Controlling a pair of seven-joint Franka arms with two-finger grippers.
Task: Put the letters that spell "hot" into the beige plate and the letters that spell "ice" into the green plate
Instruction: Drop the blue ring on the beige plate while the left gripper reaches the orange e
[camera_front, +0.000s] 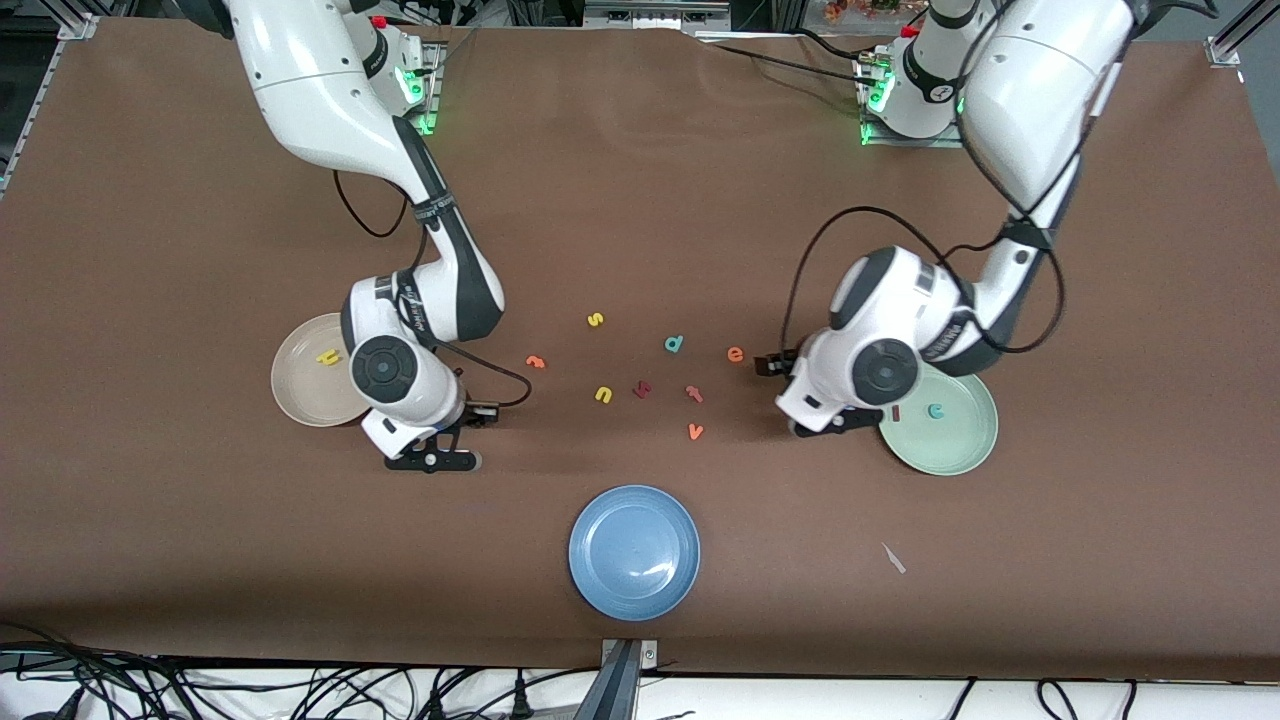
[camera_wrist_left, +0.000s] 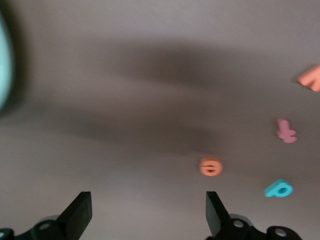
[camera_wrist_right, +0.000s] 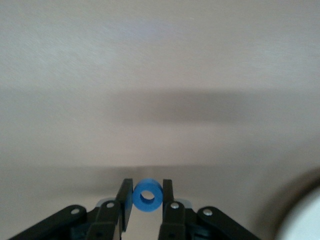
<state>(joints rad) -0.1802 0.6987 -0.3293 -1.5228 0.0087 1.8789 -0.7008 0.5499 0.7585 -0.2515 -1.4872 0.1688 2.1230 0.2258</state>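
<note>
My right gripper (camera_wrist_right: 147, 194) is shut on the blue o (camera_wrist_right: 147, 195), which lies flat between its fingers. In the front view this gripper (camera_front: 432, 461) hangs low over the table beside the beige plate (camera_front: 300, 388), where the yellow h (camera_front: 328, 357) lies. My left gripper (camera_wrist_left: 147, 201) is open with nothing between its fingers. It hovers (camera_front: 815, 427) over the table next to the green plate (camera_front: 955, 445), which holds the teal c (camera_front: 936, 410) and the dark red i (camera_front: 896, 411). The orange e (camera_front: 736, 354) (camera_wrist_left: 211, 166) and the orange r (camera_front: 536, 362) lie on the table.
Loose letters lie mid-table: a yellow s (camera_front: 595, 320), teal d (camera_front: 674, 344), yellow n (camera_front: 603, 395), a dark red letter (camera_front: 642, 389), pinkish-red t (camera_front: 694, 393) and orange v (camera_front: 696, 431). A blue plate (camera_front: 634, 552) sits nearer the front camera.
</note>
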